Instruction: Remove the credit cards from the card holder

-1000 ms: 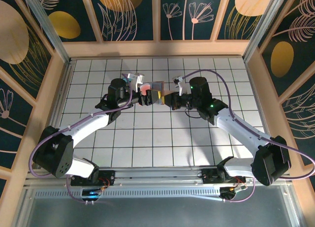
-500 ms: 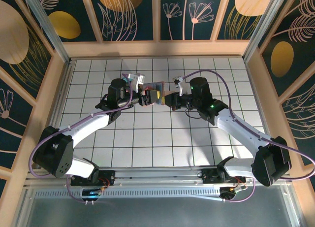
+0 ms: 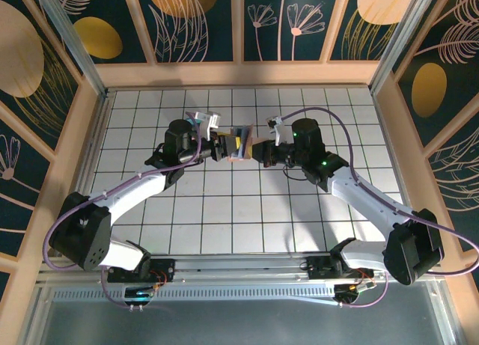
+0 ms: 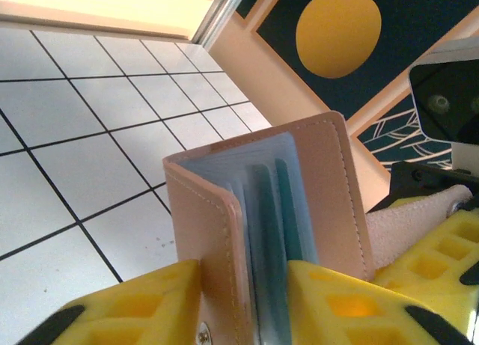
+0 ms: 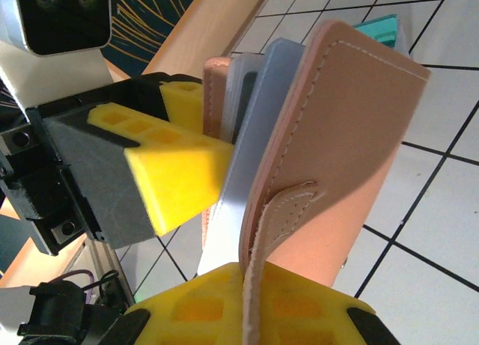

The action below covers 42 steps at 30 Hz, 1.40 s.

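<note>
As seen from above, found card holder (image 3: pixel 241 141) suspended over middle of table (image 3: pixel 224 210), between left gripper (image 3: pixel 223 147) and right gripper (image 3: pixel 259 151). Noted holder part-open, book-like. Observed left fingers (image 4: pixel 127 307) closing either side of one tan-pink flap and its greyish-blue pockets. Observed right fingers (image 5: pixel 224 315) clamped on snap-tab cover. Recorded credit cards (image 4: pixel 283 210) lodged in pockets, teal edges showing.
</note>
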### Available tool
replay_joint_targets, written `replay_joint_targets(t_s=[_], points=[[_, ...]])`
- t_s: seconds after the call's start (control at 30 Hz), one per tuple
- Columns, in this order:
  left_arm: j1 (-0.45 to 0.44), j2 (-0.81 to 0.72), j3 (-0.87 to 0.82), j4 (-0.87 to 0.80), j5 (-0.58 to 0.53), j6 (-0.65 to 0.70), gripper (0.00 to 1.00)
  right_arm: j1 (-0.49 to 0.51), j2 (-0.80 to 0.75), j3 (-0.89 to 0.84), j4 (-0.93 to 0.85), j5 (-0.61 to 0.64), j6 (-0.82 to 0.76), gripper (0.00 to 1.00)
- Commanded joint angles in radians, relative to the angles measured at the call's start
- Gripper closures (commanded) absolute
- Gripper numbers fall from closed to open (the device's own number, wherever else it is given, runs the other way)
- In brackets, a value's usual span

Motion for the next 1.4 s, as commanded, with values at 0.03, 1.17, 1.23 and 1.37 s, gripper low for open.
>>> replay_joint_targets(t_s=[0.03,1.17,1.23,1.37], points=[[0.000,-0.021,0.023,0.003,0.003,0.002,0.77,0.000,-0.046,-0.009,0.092,-0.044,0.011,1.00],[-0.001,-0.134,-0.029,0.048,-0.140,0.038,1.00,0.008,0.043,0.044,0.189,0.116,0.095,0.13],[-0.001,-0.140,-0.033,0.052,-0.143,0.032,1.00,0.009,0.051,0.052,0.181,0.123,0.092,0.19],[-0.001,-0.152,-0.035,0.056,-0.151,0.022,1.00,0.003,0.053,0.049,0.183,0.118,0.096,0.48]])
